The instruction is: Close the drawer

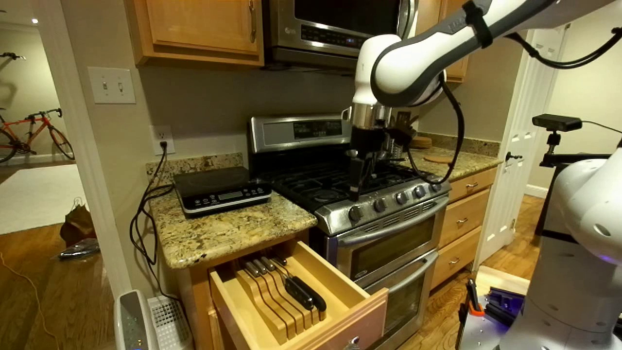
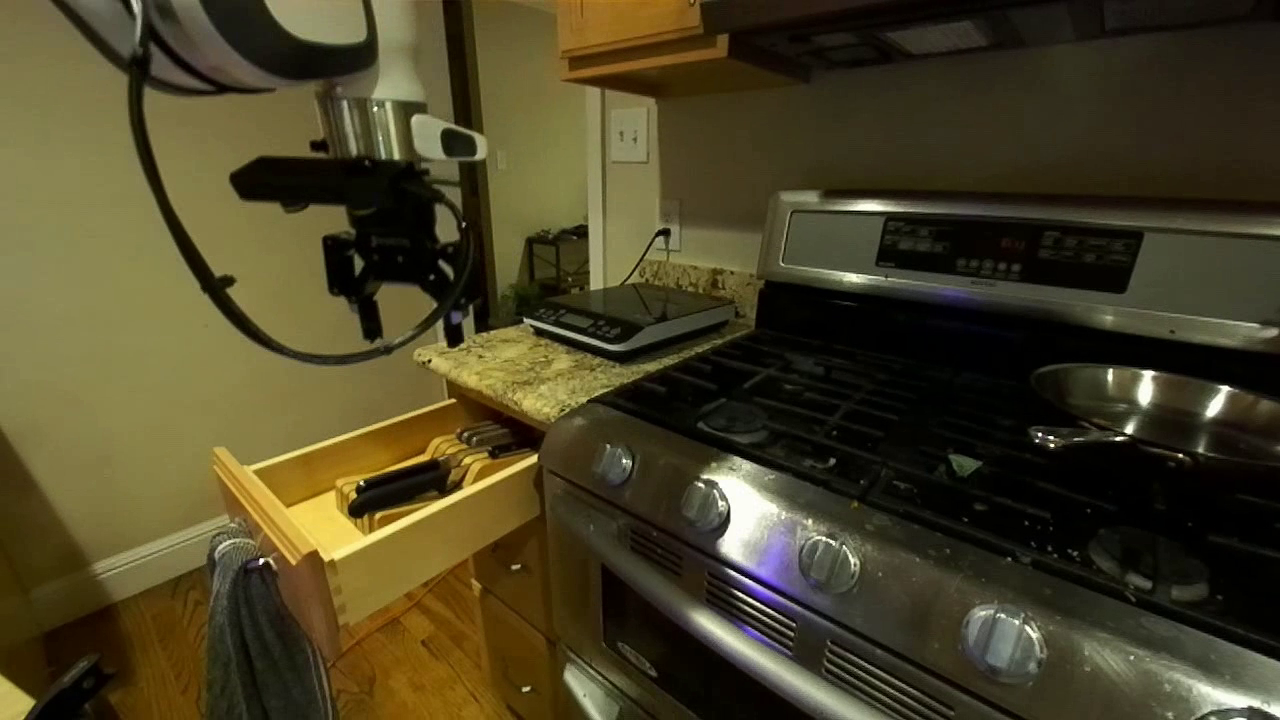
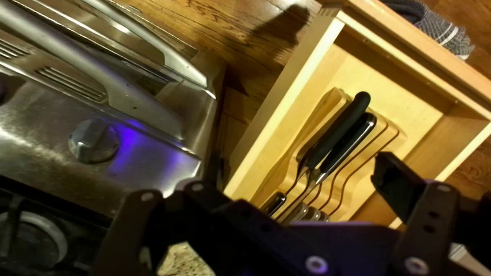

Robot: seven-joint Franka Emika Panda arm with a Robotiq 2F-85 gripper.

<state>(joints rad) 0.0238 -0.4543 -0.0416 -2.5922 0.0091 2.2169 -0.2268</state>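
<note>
The light wooden drawer (image 1: 335, 272) is pulled out from under the granite counter; it also shows in an exterior view (image 2: 430, 545) and in the wrist view (image 3: 285, 105). Inside lies a wooden knife block (image 1: 272, 304) with black-handled knives (image 3: 341, 134). A grey towel (image 2: 262, 630) hangs from the drawer's front and partly hides its handle. My gripper (image 2: 412, 325) is open and empty, pointing down, higher than the drawer and apart from it. In the wrist view my gripper (image 3: 301, 165) shows its fingers spread wide, with the knives visible between them.
The granite counter (image 1: 233, 233) above the drawer bears a black portable cooktop (image 1: 221, 192). The gas stove (image 2: 760, 520) stands right beside the drawer, with knobs and oven handles sticking out. A steel pan (image 2: 1180, 410) sits on it. A white appliance (image 1: 133, 321) stands on the floor.
</note>
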